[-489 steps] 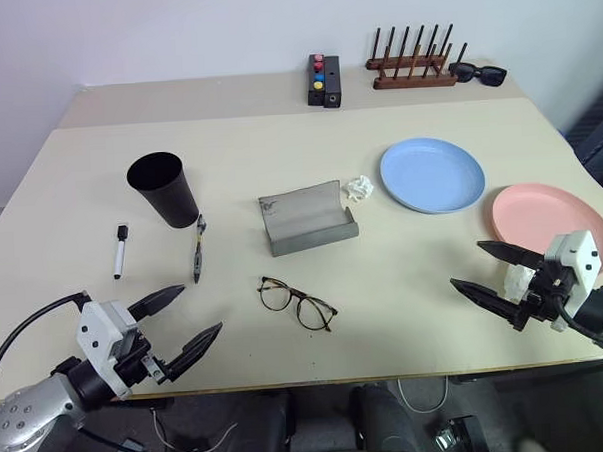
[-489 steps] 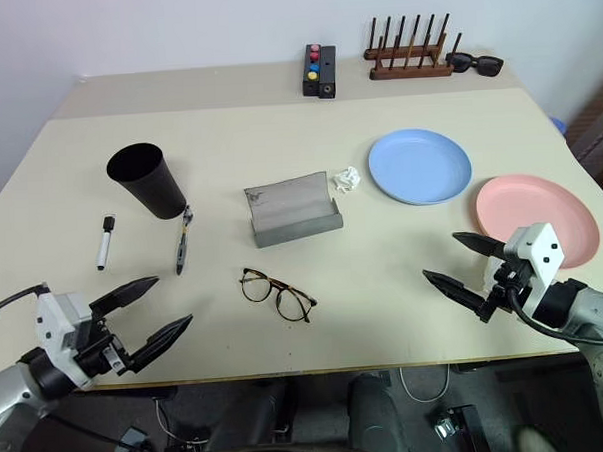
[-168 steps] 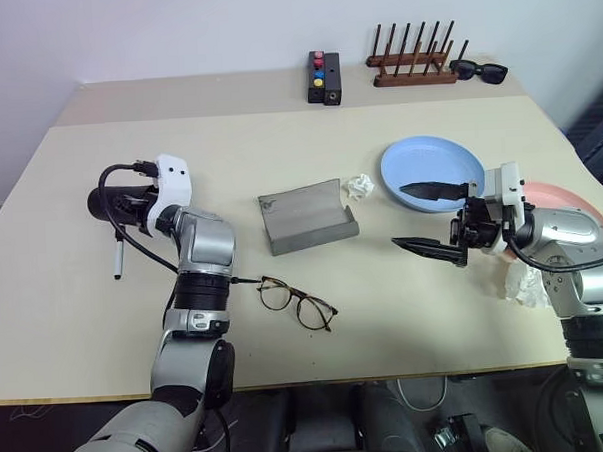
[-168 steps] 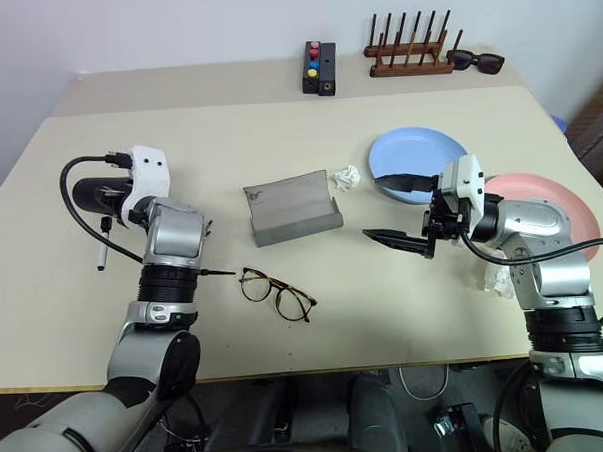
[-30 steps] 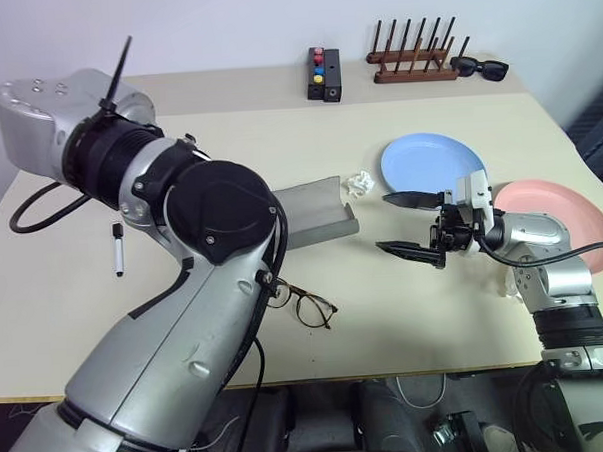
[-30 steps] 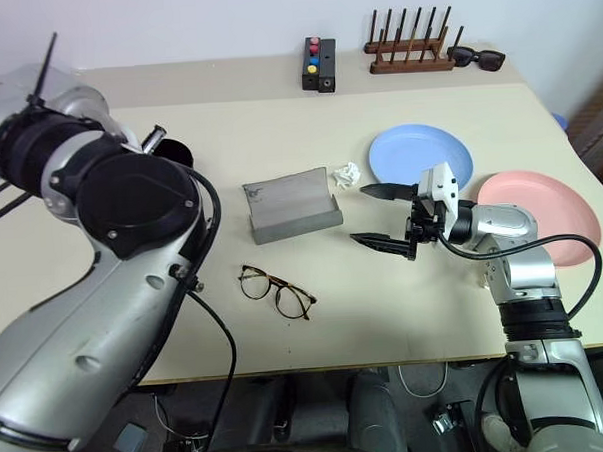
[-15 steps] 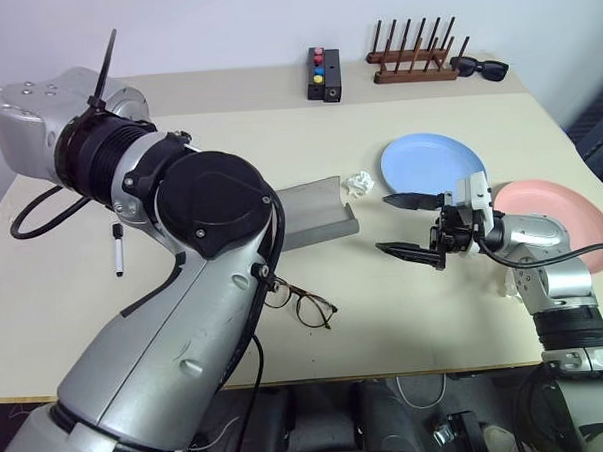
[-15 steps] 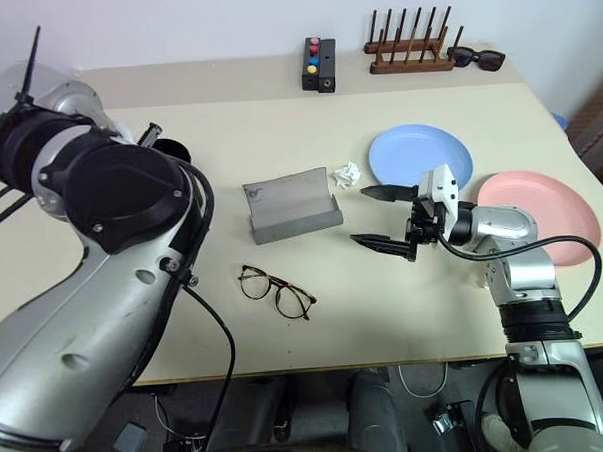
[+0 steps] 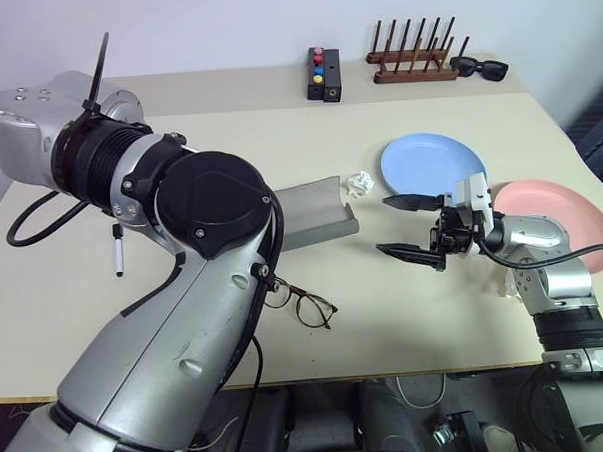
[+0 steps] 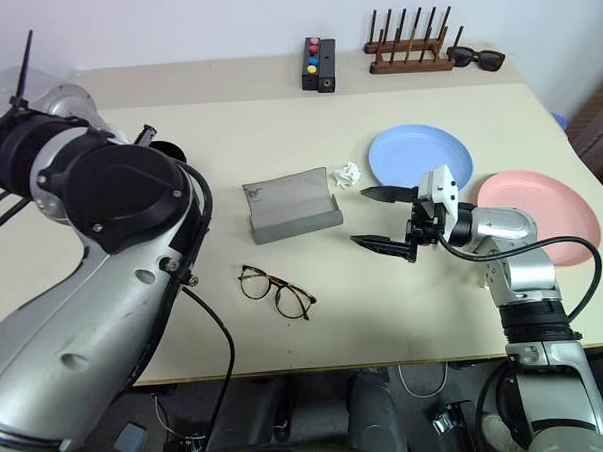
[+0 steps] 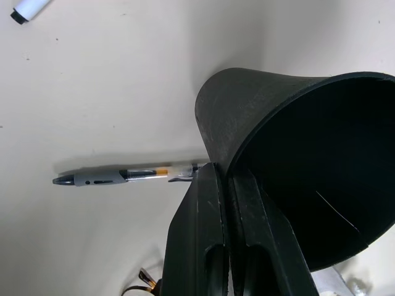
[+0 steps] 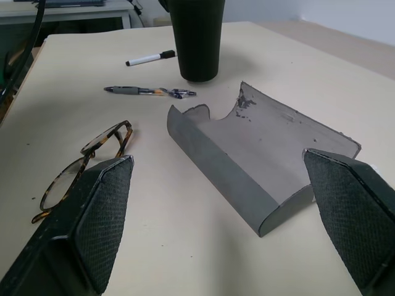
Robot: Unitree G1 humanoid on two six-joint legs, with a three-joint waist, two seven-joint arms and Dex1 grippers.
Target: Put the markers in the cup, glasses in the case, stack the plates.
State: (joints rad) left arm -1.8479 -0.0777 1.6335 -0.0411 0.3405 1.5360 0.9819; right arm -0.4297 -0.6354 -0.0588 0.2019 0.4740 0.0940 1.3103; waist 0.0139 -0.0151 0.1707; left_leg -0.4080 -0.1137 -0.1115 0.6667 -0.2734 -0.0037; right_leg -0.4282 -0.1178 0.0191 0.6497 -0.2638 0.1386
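The black cup [image 11: 308, 154] stands at the table's left, close under my left gripper [image 11: 223, 176], which is shut on the cup's rim, the cup's wall between its tips. The dark marker [image 11: 117, 176] lies on the table beside the cup, and the white marker [image 9: 118, 256] lies further left. The grey case [image 9: 316, 210] sits open mid-table, with the glasses [image 9: 303, 304] in front of it. My right gripper [image 9: 383, 223] hangs open and level, pointing at the case from the right. Behind it lie the blue plate [image 9: 434, 162] and the pink plate [image 9: 561, 210], side by side.
A crumpled tissue [image 9: 358, 185] lies between the case and the blue plate. At the back stand a black box with coloured buttons [image 9: 323, 77], a wooden peg rack [image 9: 413, 66] and black sunglasses [image 9: 480, 70]. My raised left arm hides much of the table's left.
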